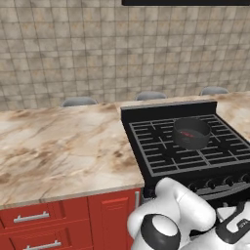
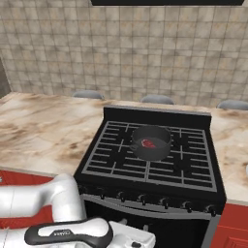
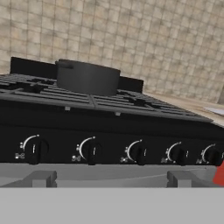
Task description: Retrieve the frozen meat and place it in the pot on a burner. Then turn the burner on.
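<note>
The dark pot stands on the centre burner of the black range. Inside it lies the frozen meat, a small red-pink piece also seen in the left base view. In the hand view the pot rises above the grate, seen from low in front of the range. My gripper is open, its two tips wide apart with nothing between them. It faces the range's front panel with its row of knobs, a short way off.
Several knobs line the range front. A marble counter runs left of the range above red cabinets, and more counter lies to the right. A tiled wall stands behind.
</note>
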Tool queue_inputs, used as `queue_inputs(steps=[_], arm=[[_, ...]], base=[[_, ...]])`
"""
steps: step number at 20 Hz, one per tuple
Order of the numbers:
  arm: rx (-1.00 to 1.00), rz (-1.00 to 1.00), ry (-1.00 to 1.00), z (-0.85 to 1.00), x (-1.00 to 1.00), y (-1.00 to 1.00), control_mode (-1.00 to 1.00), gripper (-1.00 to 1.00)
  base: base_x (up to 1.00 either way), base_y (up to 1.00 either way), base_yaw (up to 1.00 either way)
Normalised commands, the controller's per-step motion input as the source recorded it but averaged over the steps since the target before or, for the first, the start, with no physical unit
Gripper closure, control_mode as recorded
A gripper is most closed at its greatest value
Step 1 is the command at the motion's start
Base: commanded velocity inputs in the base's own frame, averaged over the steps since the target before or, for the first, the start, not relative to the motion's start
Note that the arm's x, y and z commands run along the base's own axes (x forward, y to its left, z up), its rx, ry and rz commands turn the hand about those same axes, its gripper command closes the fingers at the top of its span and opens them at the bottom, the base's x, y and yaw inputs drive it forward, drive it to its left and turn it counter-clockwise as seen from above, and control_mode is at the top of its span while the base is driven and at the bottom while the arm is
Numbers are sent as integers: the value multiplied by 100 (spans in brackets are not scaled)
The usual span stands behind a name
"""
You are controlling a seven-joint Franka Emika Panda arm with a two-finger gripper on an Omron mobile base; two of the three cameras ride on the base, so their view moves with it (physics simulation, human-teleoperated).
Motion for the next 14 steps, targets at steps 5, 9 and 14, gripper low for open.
queue_inputs(steps=[5, 9, 14], arm=[[0, 0, -1, 0, 5, -13, -100, -100], [0, 0, 0, 0, 7, -14, -100, -100], [0, 0, 0, 0, 1, -1, -100, -100]], base=[[0, 0, 0], [0, 0, 0], [0, 0, 0]])
